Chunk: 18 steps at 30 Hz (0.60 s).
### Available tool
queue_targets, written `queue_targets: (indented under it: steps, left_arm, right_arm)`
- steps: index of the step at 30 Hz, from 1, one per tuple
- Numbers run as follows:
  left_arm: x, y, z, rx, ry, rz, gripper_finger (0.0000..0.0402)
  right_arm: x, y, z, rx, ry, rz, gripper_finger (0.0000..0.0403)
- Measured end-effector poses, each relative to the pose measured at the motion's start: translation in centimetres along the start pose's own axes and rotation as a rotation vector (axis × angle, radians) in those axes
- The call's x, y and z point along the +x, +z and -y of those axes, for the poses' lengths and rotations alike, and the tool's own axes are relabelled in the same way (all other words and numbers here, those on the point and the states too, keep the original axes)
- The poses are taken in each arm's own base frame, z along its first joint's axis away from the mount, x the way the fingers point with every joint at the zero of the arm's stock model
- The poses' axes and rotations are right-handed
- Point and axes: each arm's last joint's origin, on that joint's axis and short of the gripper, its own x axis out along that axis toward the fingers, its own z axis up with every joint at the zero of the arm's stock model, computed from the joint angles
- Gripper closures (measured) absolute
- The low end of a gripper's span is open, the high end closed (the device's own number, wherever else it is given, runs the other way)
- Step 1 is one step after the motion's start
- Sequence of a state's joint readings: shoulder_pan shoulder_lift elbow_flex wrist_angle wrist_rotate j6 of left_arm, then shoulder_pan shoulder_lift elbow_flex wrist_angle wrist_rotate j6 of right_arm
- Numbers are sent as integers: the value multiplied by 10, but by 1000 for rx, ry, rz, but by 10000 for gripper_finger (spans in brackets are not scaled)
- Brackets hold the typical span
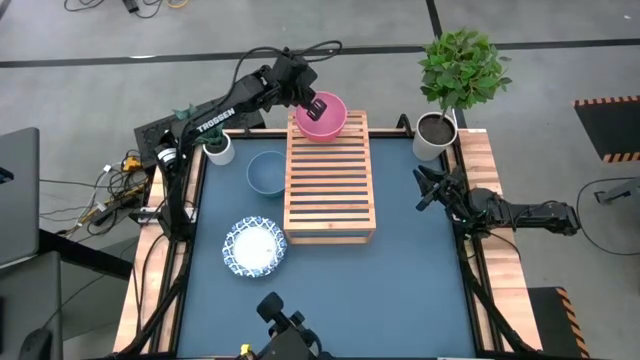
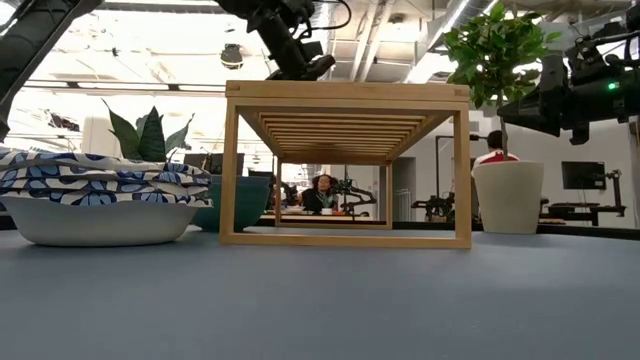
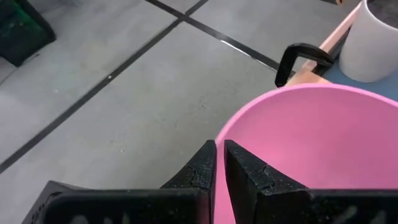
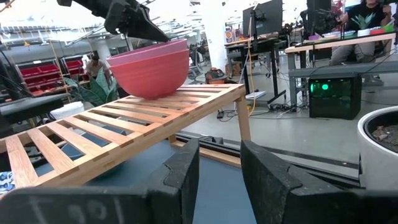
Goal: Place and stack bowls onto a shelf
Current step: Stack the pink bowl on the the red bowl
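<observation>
The pink bowl [image 1: 322, 118] is at the far end of the slatted wooden shelf [image 1: 330, 180]. My left gripper [image 1: 314, 104] is shut on it. The right wrist view shows the bowl [image 4: 152, 67] with its base on or just above the slats. The teal bowl [image 1: 266, 172] rests on the table left of the shelf. The patterned bowls [image 1: 255, 246] sit stacked near the table's front left. My right gripper [image 1: 425, 192] is open and empty at the table's right edge, facing the shelf. My left gripper pinches the pink bowl's rim [image 3: 219, 135] on its far left side, one finger [image 3: 245, 174] inside the bowl and the other [image 3: 200, 169] outside. The fingers slant down from the far left. The bowl stays upright, slightly tilted, over the shelf's far end.
A small white pot with a spiky plant [image 1: 218, 148] stands at the far left beside the left arm. A larger white pot with a leafy tree [image 1: 436, 135] stands at the far right. There is bare tabletop [image 1: 410, 270] right of the shelf and in front of it.
</observation>
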State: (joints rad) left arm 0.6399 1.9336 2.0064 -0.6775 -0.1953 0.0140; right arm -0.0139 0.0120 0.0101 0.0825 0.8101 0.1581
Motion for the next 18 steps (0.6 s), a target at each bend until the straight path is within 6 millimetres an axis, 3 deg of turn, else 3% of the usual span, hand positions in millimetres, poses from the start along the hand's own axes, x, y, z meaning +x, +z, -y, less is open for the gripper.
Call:
queue_targets:
  steps: [10, 18]
  left_arm:
    - [-1, 2, -4, 1, 81, 20, 381]
    - [7, -7, -4, 15, 105, -60, 381]
  right_arm:
    - [0, 0, 0, 2, 0, 0, 259]
    - [0, 0, 0, 1, 0, 0, 259]
